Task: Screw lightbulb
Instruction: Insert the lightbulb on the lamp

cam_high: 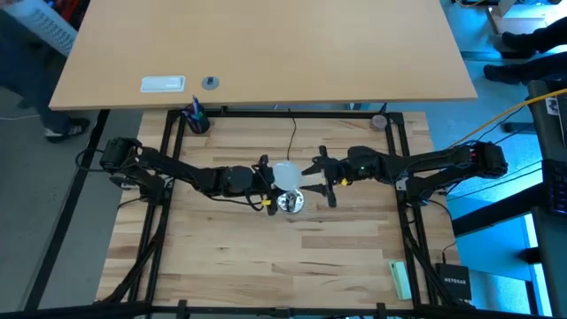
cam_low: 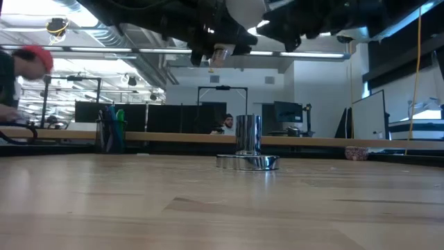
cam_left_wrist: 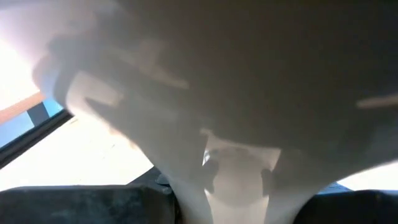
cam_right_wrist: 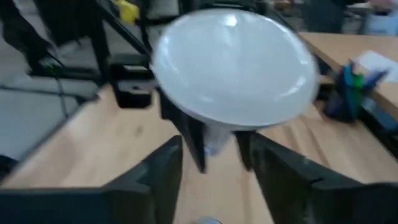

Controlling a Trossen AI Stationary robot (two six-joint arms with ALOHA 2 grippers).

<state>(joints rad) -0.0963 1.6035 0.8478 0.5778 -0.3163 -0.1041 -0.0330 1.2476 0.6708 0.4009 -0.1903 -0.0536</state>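
At the centre of the high view, the lightbulb (cam_high: 286,174) is seen raised above the wooden tabletop (cam_high: 266,266), between the two end effectors. The left end effector (cam_high: 268,176) is clenched on the lightbulb: in the right wrist view two dark fingers (cam_right_wrist: 191,138) are seen pressed against the narrow neck beneath the white globe (cam_right_wrist: 235,65), and in the left wrist view the bulb (cam_left_wrist: 186,93) fills almost the whole frame just ahead of that arm's own fingers. The right end effector (cam_high: 321,179) is placed just to the right of the bulb in the high view; in its wrist view its own fingers (cam_right_wrist: 155,174) are spread apart below the globe and appear not to be touching it, so it is released.

Just below the bulb in the high view, a round silver socket (cam_high: 290,203) is stood on the tabletop, with a thin black cord (cam_high: 293,133) running from it toward the top of the frame. In the low view the socket (cam_low: 248,149) is seen upright near the middle of the frame, while the bulb's base (cam_low: 220,54) is held well above it and a little to its left, near the upper centre, with clear air between the two.

At the upper left of the wooden tabletop, a dark cup of pens (cam_high: 196,117) is set near the frame's corner.
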